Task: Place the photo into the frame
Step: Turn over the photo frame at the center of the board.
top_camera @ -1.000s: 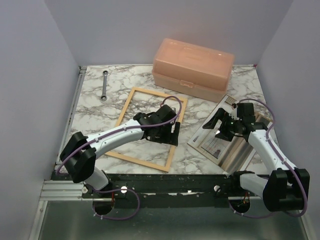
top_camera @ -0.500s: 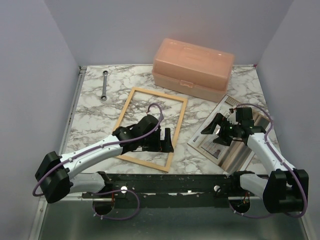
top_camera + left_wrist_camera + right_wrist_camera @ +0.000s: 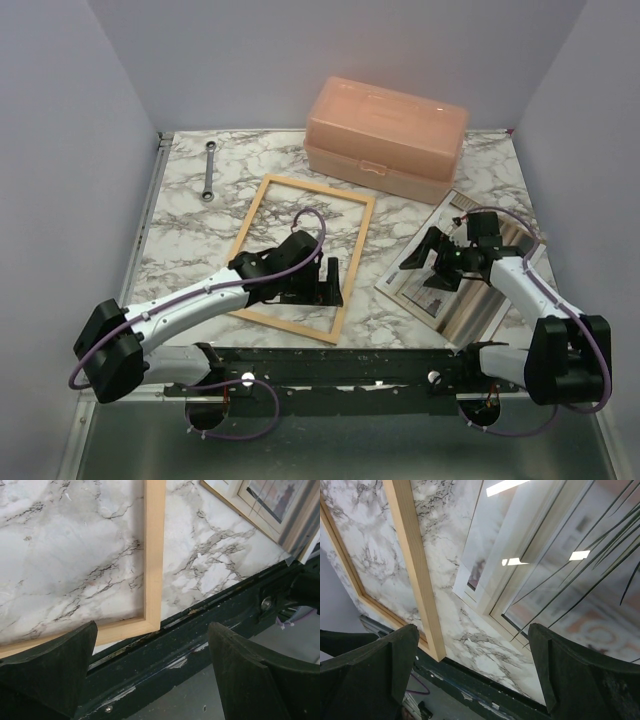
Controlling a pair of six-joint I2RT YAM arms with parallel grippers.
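— What does the scene sit on?

— A white marble-patterned worktop (image 3: pixel 180 210) closed in by plain pale walls. The biggest thing on it is a peach plastic box (image 3: pixel 385 138), lid shut, at the far edge.

— And the frame?

— The frame (image 3: pixel 320 189) lies flat just in front of the box, left of centre. It is a thin light-wood rectangle with bare marble showing through it.

— Where is the photo?

— The photo (image 3: pixel 428 293) lies face up on the right side of the worktop, apart from the frame, with a strip of marble between them. Long thin plant leaves show on it in the right wrist view (image 3: pixel 580 580). A reflective sheet (image 3: pixel 480 310) shows at its right side; how the two are stacked is unclear.

— The hands?

— The left hand (image 3: pixel 335 283) hangs over the frame's near right corner, fingers wide apart and empty. That corner shows between them in its own camera (image 3: pixel 151 627). The right hand (image 3: pixel 415 272) hovers above the photo's left edge, also spread wide and holding nothing.

— Anything smaller?

— A metal wrench (image 3: pixel 209 170) lies at the far left, well apart from the rest.
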